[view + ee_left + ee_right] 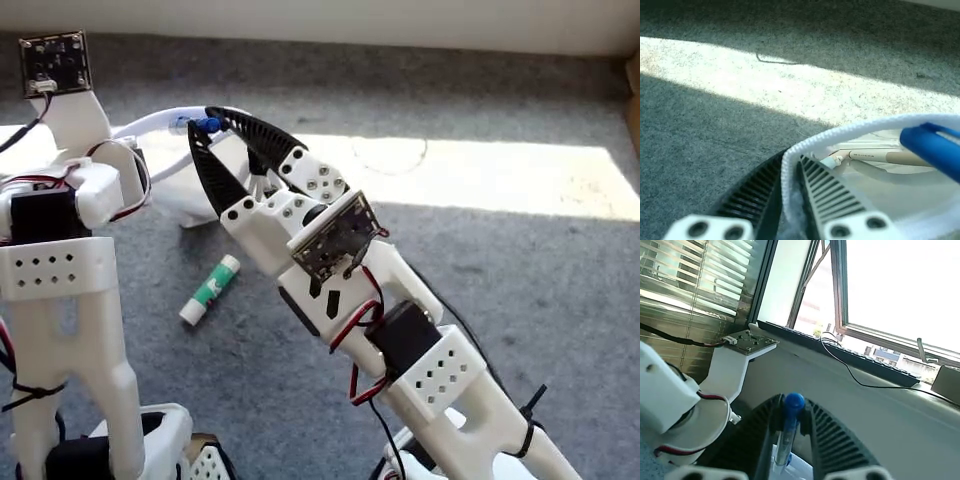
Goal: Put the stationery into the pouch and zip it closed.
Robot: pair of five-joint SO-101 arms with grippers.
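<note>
Sunlight is falling in a broad band across the grey surface (500, 300). Toward its far left side, the left pincer (792, 167) is pinching the white rim of the pouch (855, 131). The pouch mouth is standing open and a pale pen (890, 156) is lying inside. The right pincer (203, 128) is pressing together on a blue-capped pen (793, 402), whose blue end is hanging over the open mouth. A green-and-white glue stick (210, 290) is lying on the surface between the two arms, apart from the pouch.
</note>
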